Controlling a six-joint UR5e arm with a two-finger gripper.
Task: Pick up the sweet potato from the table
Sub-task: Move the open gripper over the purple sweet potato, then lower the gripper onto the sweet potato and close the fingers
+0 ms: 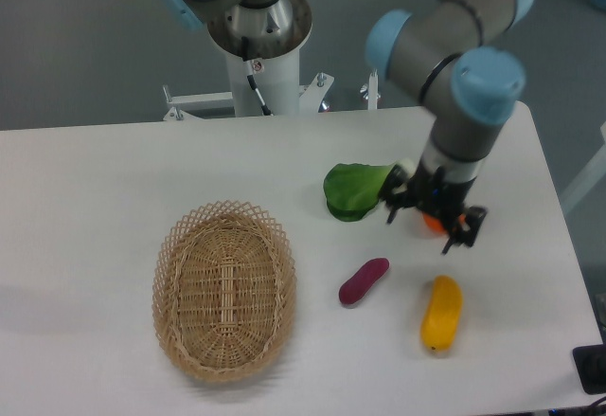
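**A:** Right of centre on the table (114, 165), the sweet potato (365, 280) lies flat and angled, upper end toward the gripper (431, 225). It sits apart from everything: wicker basket (224, 289) to its left, yellow vegetable (441, 313) to its right, bok choy (358, 189) above it.

**B:** Gripper state?

**A:** Fingers spread apart, nothing between them. It hangs above and right of the sweet potato, not touching it. The wrist covers most of the orange fruit (431, 221); only a sliver shows.

**B:** Why there?

**A:** Looks like a transit pose, judging by the offset. It isn't over the target, and the fingers point down and out, ready for a top grasp.

**B:** Step?

**A:** Approach. Nothing is lifted.

**B:** Next move?

**A:** Probably shift down-left to centre over the sweet potato, rotate so the fingers close across its narrow width, then descend.

**B:** Risks?

**A:** Smooth, rounded body, so an off-centre pinch could squirt it sideways. Neighbours are far enough off that clearance looks fine. Height above the table can't be judged from this single view.
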